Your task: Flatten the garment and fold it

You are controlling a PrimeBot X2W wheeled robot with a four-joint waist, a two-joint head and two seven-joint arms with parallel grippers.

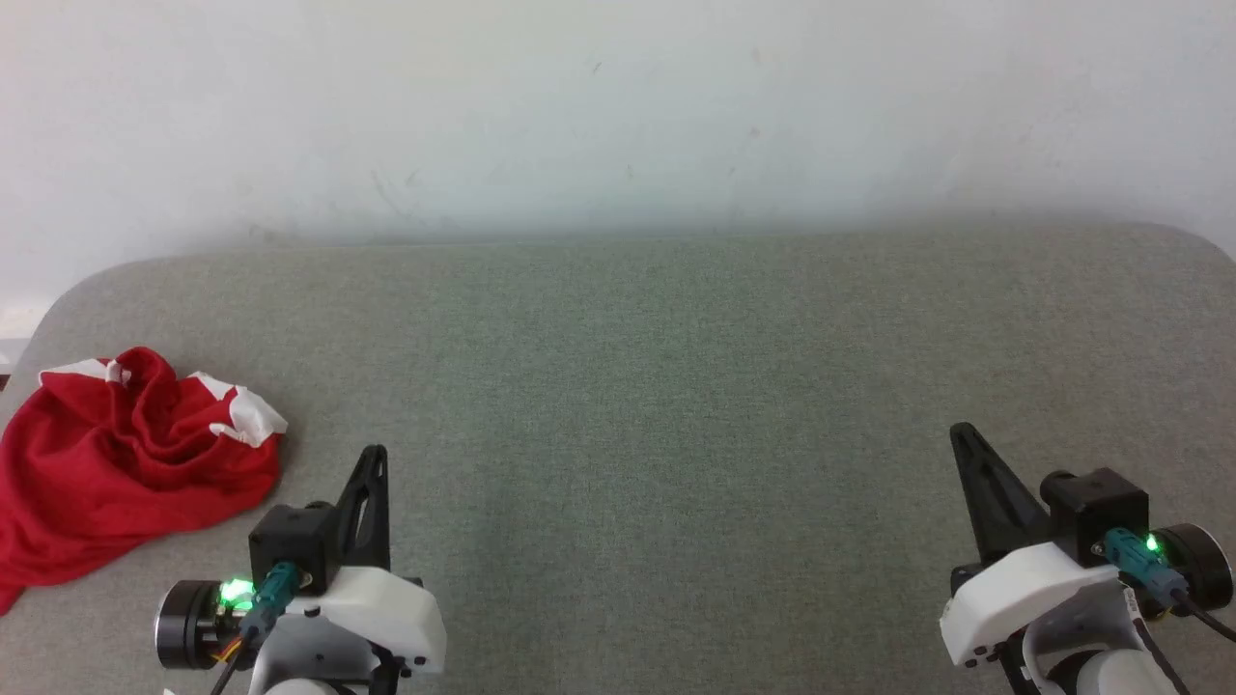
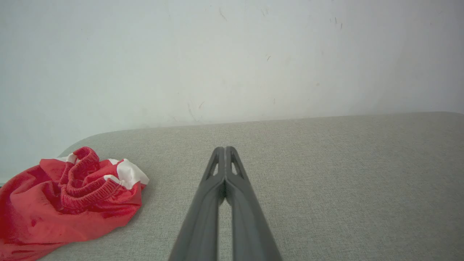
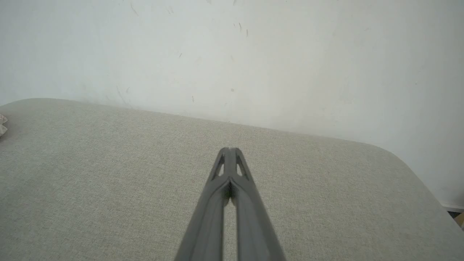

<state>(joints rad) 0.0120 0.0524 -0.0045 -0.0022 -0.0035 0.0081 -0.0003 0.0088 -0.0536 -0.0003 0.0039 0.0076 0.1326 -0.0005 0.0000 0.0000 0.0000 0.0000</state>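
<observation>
Pre-pick | my left gripper (image 1: 375, 461) and right gripper (image 1: 962, 439) are hovering pinched shut, empty | the garment (image 1: 126, 463) is lying crumpled left of my left jaws, awaiting flattening

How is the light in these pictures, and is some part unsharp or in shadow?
Head view: soft even light, no glare; the padded surface looks greenish, its far edge melting hazily into the wall. Left wrist view: the garment is sharp, with a faint shadow at its right edge. Right wrist view: the surface looks beige; the right gripper casts no clear shadow.
</observation>
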